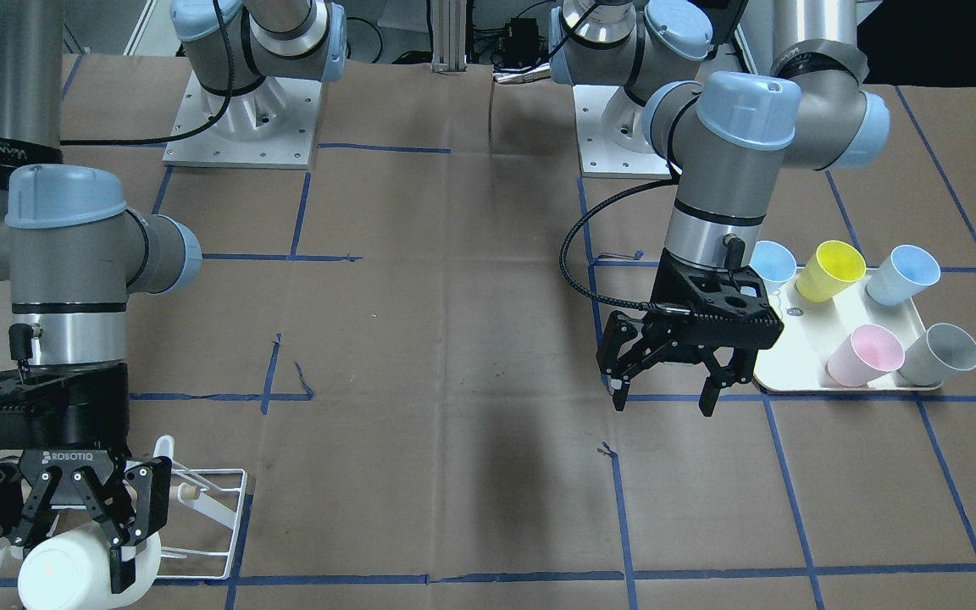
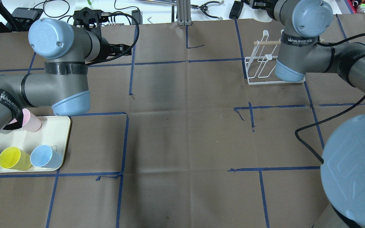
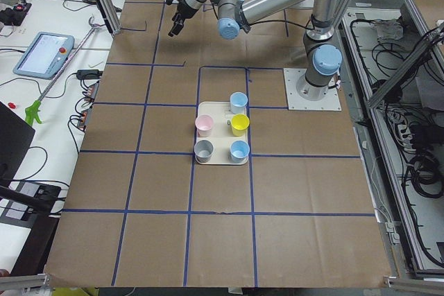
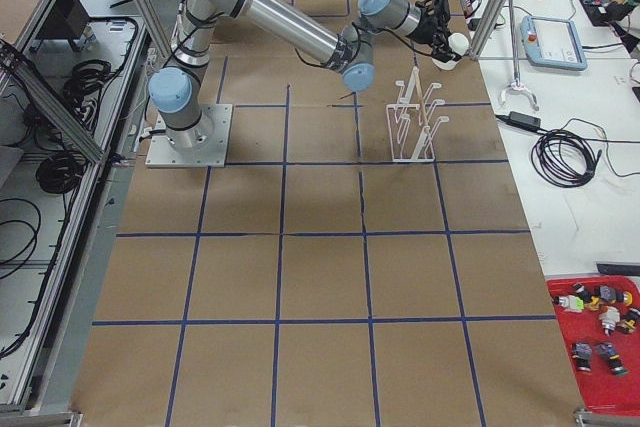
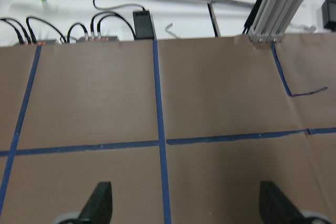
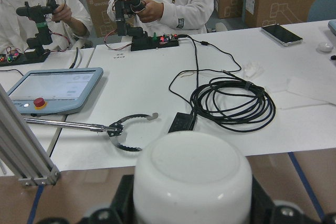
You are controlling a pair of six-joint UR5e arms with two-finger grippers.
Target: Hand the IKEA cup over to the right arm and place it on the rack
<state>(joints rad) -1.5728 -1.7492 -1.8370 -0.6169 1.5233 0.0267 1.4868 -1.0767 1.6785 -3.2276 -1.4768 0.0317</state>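
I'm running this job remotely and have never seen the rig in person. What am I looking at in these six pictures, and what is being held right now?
You are seeing two robot arms bolted to a table covered in brown paper with blue tape lines. One camera faces the robot from across the table, one looks down over its shoulders, two look along the table from its ends, and one sits on each wrist.

The facing view mirrors the sides. There the right gripper is at lower left, shut on a white cup close by the white wire rack. The left gripper hangs open and empty beside a cream tray. The tray holds a yellow cup, a pink cup, a grey cup and two light blue cups.

The right wrist picture shows the white cup up close.
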